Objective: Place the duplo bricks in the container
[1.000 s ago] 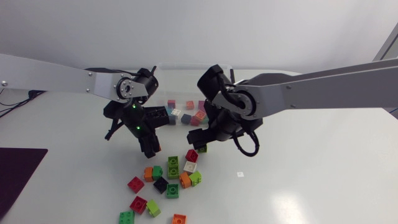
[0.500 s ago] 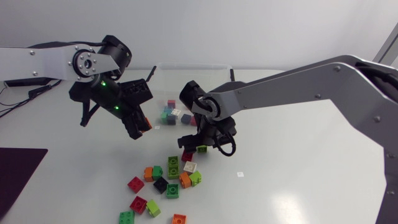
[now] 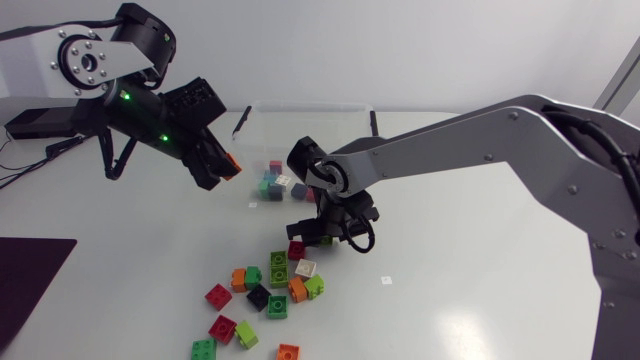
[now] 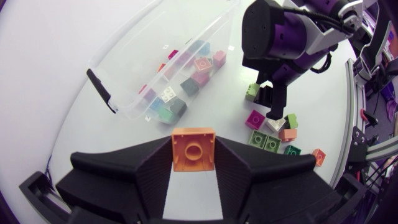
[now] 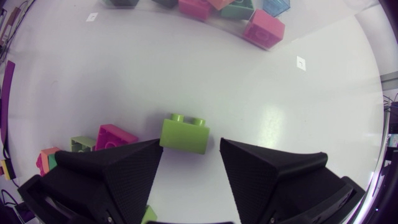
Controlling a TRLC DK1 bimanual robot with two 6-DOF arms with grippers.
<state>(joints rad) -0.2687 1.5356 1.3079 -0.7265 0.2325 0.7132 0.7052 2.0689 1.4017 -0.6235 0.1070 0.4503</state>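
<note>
My left gripper (image 3: 218,166) is raised to the left of the clear container (image 3: 312,108) and is shut on an orange brick (image 4: 193,149). Several bricks (image 4: 186,74) lie inside the container (image 4: 134,59). My right gripper (image 5: 191,157) is down on the table between the container and the loose pile (image 3: 268,288). A lime green brick (image 5: 185,134) lies just ahead of its open fingers, which do not touch it. A magenta brick (image 5: 114,137) lies beside one finger. In the left wrist view the right gripper (image 4: 268,102) stands next to the lime brick (image 4: 251,93).
A black clip (image 3: 241,120) sticks up at the container's left end. A dark purple mat (image 3: 28,280) lies at the table's left edge. Loose bricks reach to the front edge (image 3: 288,351).
My left arm has lifted and swung back to the left with the orange brick. My right gripper has come down and left toward the pile, and its fingers have narrowed.
</note>
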